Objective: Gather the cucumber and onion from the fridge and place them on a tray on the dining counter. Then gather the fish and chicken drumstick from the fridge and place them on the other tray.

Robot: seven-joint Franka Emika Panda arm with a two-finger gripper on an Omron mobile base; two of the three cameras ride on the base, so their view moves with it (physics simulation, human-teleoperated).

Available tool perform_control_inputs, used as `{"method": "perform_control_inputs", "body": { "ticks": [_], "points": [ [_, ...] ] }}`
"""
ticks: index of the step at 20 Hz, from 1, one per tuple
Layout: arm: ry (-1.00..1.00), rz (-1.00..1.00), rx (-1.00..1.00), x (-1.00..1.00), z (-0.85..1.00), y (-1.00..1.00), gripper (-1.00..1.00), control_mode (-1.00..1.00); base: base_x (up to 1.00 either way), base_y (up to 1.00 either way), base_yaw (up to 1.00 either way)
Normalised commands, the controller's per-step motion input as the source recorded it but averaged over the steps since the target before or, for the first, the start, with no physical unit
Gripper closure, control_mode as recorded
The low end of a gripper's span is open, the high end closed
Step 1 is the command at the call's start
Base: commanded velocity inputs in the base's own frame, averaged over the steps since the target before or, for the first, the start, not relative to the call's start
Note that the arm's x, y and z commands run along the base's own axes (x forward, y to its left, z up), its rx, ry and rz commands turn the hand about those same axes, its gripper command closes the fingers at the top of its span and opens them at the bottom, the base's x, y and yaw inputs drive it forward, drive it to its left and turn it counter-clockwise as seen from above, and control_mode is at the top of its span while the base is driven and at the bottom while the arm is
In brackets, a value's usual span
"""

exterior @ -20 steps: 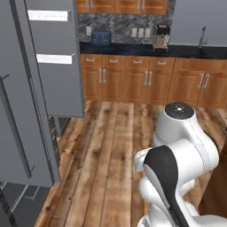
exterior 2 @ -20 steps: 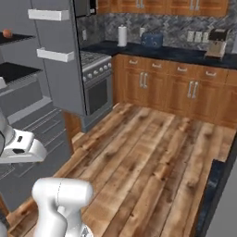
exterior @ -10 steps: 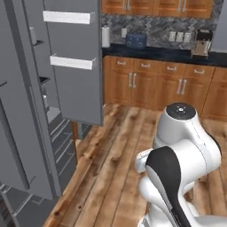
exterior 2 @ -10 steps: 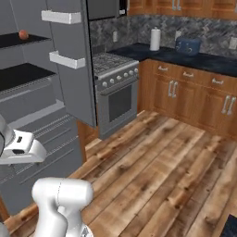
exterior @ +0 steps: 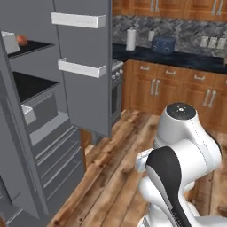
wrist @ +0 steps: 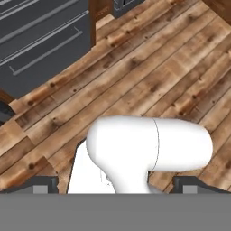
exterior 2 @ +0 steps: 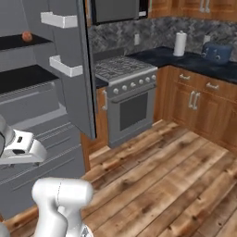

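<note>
The onion (exterior: 22,40) sits on an upper shelf (exterior: 31,46) of the open fridge (exterior: 48,142), so the approach is in hand: the wide-open, empty end effector (wrist: 115,185), aimed at the floor (wrist: 149,67), must lift toward that shelf.

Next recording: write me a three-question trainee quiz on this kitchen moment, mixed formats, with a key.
1. True or false: the fridge door stands open.
2. Multiple choice: where does the onion lie? A) on the wooden floor B) on an upper fridge shelf C) on the stove
3. Fill in: on the wall counter, the paper towel roll stands beside a blue ____.

Key: 1 true; 2 B; 3 toaster.
</note>
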Motion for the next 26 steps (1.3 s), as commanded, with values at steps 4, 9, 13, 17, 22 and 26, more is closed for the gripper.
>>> {"method": "perform_control_inputs", "body": {
  "ticks": [4,9,13,17,22,26],
  "points": [
    [0.0,0.0,0.0,0.0,0.0,0.0,-1.0,1.0,0.58,-0.28,0.35],
    [0.0,0.0,0.0,0.0,0.0,0.0,-1.0,1.0,0.6,-0.06,0.38],
    [0.0,0.0,0.0,0.0,0.0,0.0,-1.0,1.0,0.63,0.0,0.4],
    [0.0,0.0,0.0,0.0,0.0,0.0,-1.0,1.0,0.68,-0.06,0.38],
    [0.0,0.0,0.0,0.0,0.0,0.0,-1.0,1.0,0.68,-0.15,0.34],
    [0.0,0.0,0.0,0.0,0.0,0.0,-1.0,1.0,0.63,-0.2,0.31]
  ]
}}
